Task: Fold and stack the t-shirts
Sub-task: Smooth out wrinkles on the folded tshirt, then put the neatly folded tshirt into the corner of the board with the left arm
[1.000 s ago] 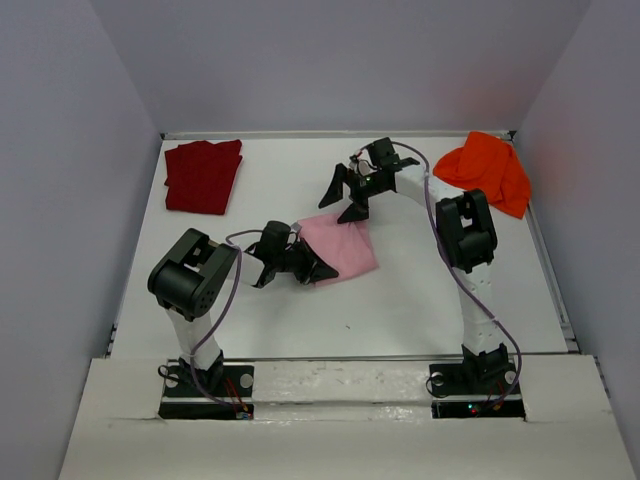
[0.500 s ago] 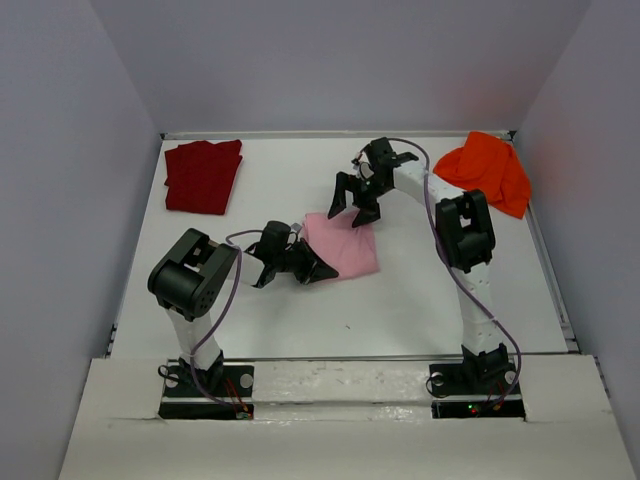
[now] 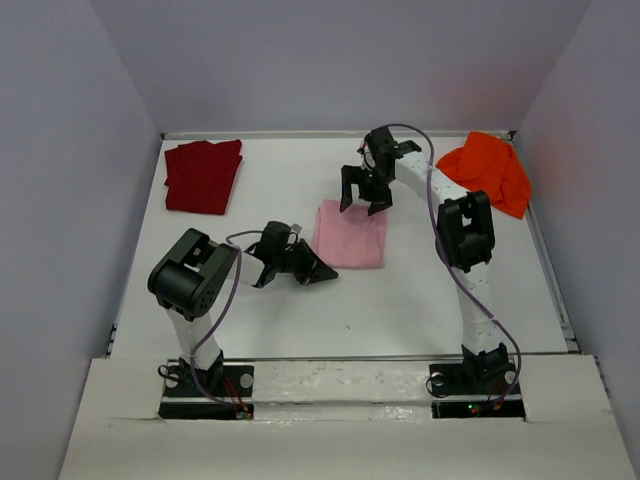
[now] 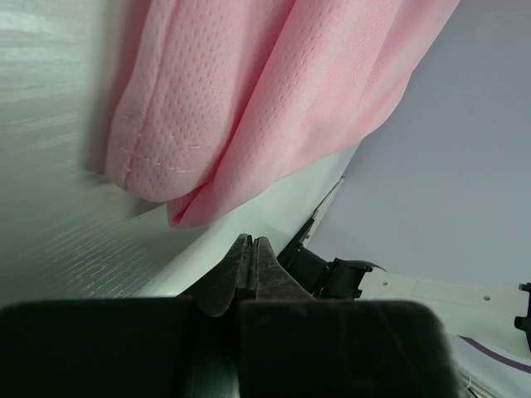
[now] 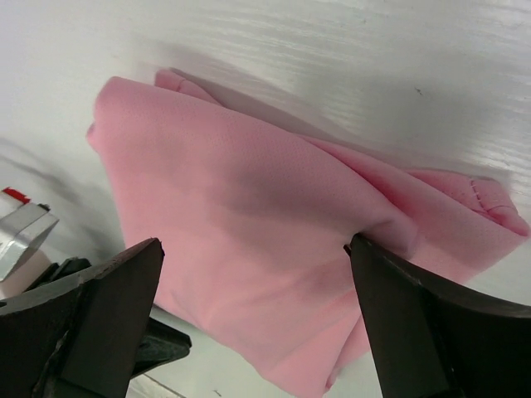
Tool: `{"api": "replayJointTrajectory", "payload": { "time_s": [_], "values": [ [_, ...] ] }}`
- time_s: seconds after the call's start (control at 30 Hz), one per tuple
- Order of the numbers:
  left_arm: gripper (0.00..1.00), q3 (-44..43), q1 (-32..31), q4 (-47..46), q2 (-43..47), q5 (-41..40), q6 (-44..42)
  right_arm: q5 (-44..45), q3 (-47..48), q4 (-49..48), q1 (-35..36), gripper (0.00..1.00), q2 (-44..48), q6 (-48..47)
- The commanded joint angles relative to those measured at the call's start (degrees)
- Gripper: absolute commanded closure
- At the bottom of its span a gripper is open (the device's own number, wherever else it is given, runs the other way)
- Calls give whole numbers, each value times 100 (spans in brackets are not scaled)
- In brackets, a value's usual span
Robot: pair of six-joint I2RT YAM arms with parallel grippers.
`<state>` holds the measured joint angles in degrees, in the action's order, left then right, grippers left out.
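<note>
The light pink t-shirt (image 3: 350, 235) lies folded in the middle of the table, seen close in the left wrist view (image 4: 249, 91) and the right wrist view (image 5: 265, 240). My right gripper (image 3: 364, 200) (image 5: 255, 245) is open over its far edge, with the cloth between the spread fingers and one fingertip (image 5: 365, 257) against a fold. Just off the shirt's near-left corner, my left gripper (image 3: 325, 272) (image 4: 251, 249) is shut on nothing. The dark red t-shirt (image 3: 203, 175) lies folded at the far left. The bright orange t-shirt (image 3: 487, 172) is crumpled at the far right.
The white table (image 3: 420, 300) is bounded by a raised rim and grey walls on three sides. Both arm bases stand at the near edge.
The right gripper has swung back and to the right, from the pink shirt's far-left corner to its far edge. The shirt now lies squarer. The left arm has not moved.
</note>
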<state>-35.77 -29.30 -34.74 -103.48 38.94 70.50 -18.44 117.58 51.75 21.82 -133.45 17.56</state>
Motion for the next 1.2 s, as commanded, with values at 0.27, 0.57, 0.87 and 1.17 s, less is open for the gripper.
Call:
{"api": "replayJointTrajectory", "payload": {
  "time_s": [0.27,0.57,0.87,1.17],
  "values": [
    [89,-675,-32,221,301,-44,-185,-564,406,283,-20,0,240,116],
    [76,-2293,-32,2559,418,-729,-1609,-1355,266,38,-196,0,302,388],
    [54,-2120,-85,2175,-602,-582,-1620,-1926,433,-208,-363,0,240,722],
    [100,-2021,-102,1760,-1305,-334,-1451,-2304,529,-428,-547,0,267,1012]
  ]
}}
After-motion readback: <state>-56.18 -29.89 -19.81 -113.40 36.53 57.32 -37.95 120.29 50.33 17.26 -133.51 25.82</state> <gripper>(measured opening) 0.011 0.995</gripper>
